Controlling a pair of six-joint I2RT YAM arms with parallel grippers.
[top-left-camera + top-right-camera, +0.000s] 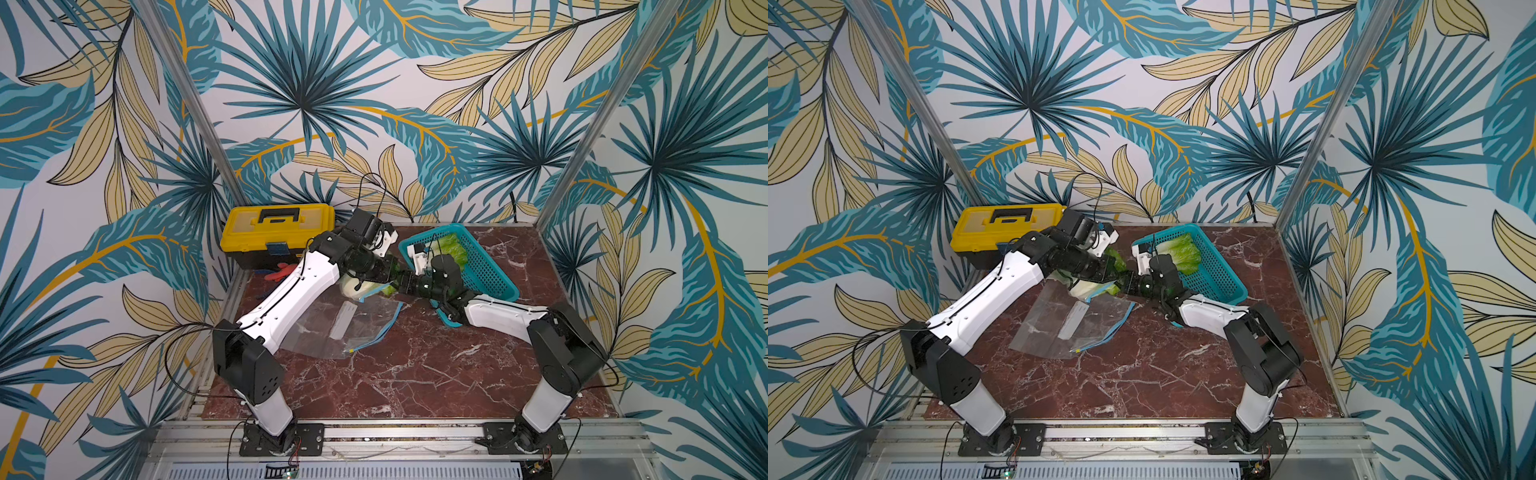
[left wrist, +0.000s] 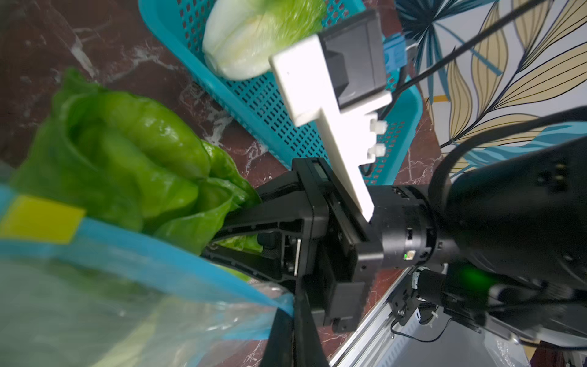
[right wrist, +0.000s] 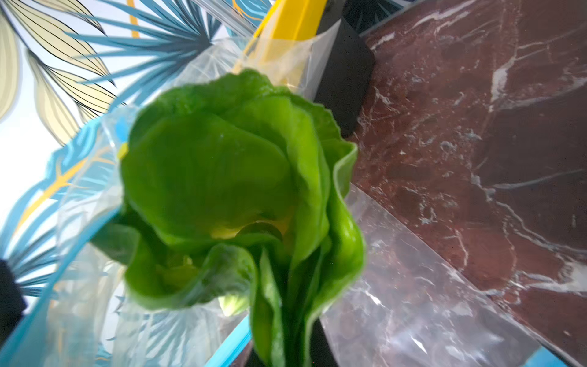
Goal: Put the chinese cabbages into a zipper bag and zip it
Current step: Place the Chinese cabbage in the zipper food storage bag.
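Chinese cabbage (image 2: 127,152), frilly green, being bagged
Leaves are clenched by right gripper (image 2: 228,236), clear blue-zippered plastic bag (image 1: 365,324) rim by left gripper (image 2: 293,330); deeper insertion is judged needed next.

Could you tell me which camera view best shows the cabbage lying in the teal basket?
The left wrist view: the cabbage appears close, white base and green leaves, in the basket. Both top views show mostly its leaves, small and partly hidden. The right wrist view misses it.
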